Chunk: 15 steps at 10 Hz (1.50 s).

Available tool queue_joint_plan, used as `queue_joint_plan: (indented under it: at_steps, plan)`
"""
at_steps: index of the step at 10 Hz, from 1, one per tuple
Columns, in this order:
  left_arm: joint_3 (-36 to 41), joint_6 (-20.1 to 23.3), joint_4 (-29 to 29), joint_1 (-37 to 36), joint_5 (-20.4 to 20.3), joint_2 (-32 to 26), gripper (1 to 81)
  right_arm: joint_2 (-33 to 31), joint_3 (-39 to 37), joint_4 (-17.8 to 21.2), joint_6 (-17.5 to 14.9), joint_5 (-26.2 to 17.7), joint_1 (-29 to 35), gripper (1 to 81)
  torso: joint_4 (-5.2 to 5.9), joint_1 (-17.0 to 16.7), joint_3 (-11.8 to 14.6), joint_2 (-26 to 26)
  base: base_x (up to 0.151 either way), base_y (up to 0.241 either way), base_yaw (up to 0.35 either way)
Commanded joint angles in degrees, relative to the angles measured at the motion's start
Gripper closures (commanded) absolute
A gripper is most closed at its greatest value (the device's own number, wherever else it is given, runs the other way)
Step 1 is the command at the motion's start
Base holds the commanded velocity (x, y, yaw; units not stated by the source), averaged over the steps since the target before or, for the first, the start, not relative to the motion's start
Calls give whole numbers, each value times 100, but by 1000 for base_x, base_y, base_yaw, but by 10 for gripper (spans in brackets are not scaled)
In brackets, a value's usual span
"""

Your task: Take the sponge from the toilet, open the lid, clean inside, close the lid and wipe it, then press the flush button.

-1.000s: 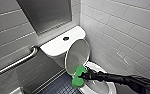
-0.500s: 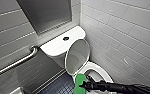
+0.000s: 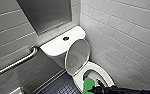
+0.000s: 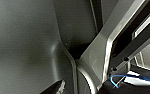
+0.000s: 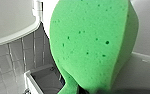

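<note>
Green and pitted with small holes, the bright green flat sponge is pinched at its narrow middle by the right gripper, which is closed on it at the tip of the black right arm. That arm comes in low along the front edge of the glossy white ceramic toilet. The sponge sits at the front rim of the oval bowl, on the side away from the tiled wall; whether it touches the ceramic I cannot tell. In the right wrist view the sponge looms broad and rounded, narrowing where it is clamped.

The smooth white oval plastic lid stands raised, leaning back against the rounded rectangular tank, so the bowl is open. The small round dark-centred flush button sits near the middle of the tank top. A brushed metal grab bar runs along the grey tiled wall beside the tank, and dark floor tiles show below it.

The left gripper shows as little more than a dark tip against grey panels, near a blue cable; open or closed, I cannot tell.
</note>
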Motion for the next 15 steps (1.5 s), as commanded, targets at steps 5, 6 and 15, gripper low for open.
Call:
queue_joint_plan:
  at_steps: [5, 6, 15]
  plan:
    - [185, 31, 30, 56, 443, -81, 10, -1283, 922, -77, 7, 476, -441, 811, 0, 0, 0, 0, 0, 0, 0]
    - [185, 31, 30, 47, 434, -81, 10, -1510, 1028, -77, 15, 572, -564, 811, 0, 0, 0, 0, 0, 0, 0]
    - [185, 31, 12, 65, 434, -152, 10, -2953, 932, -77, -28, 1487, -2373, 811, 2, 0, 0, -2, 0, 0, 0]
